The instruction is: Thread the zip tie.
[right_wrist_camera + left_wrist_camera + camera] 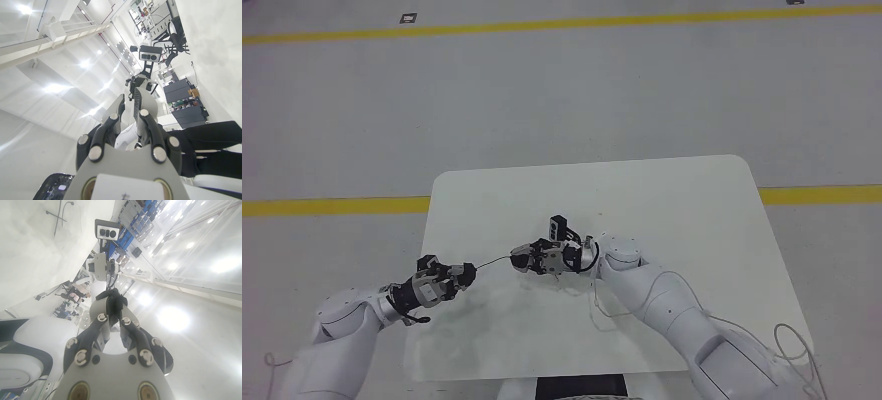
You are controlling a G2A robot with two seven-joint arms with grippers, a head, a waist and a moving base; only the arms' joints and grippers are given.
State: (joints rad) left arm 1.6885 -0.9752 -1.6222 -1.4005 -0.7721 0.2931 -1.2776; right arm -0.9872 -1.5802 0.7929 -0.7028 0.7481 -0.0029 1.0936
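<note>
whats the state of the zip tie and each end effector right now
zip tie: straight, not looped, running from one end effector to the other
left end effector: shut on the zip tie
right end effector: mostly shut, with the tie's free end between its fingers

No writing can be read on anything.
</note>
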